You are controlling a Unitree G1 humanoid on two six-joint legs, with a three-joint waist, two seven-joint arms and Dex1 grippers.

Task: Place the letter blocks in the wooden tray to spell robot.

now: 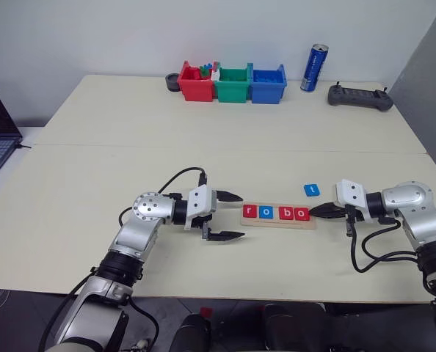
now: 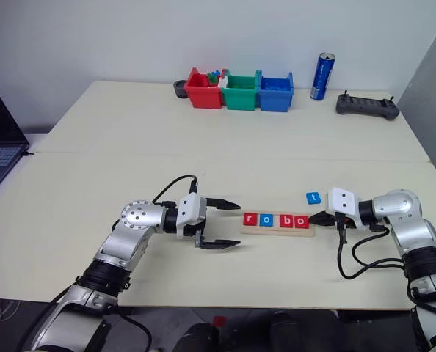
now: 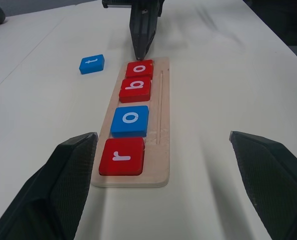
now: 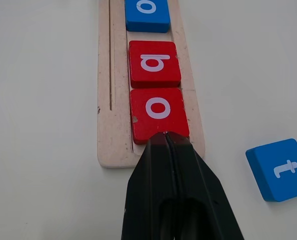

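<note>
Right pincer [image 4: 166, 137] pressed together, tip at tray's [image 1: 278, 223] last red o [image 4: 158, 114] — left pincer [image 1: 231, 216] spread wide — blue t [image 1: 311, 190] loose at one o'clock.

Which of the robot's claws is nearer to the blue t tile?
The right claw: it sits at the tray's right end, just in front of the blue t tile. The left claw is beyond the tray's other end.

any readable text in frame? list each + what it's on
"r": red block, nearest end of the wooden tray.
"o": blue block, next in the tray.
"b": red block, third in the tray.
"o": red block, fourth in the tray.
"t": blue block, on the table beside the tray.
Blue can: print too small to read.
</note>
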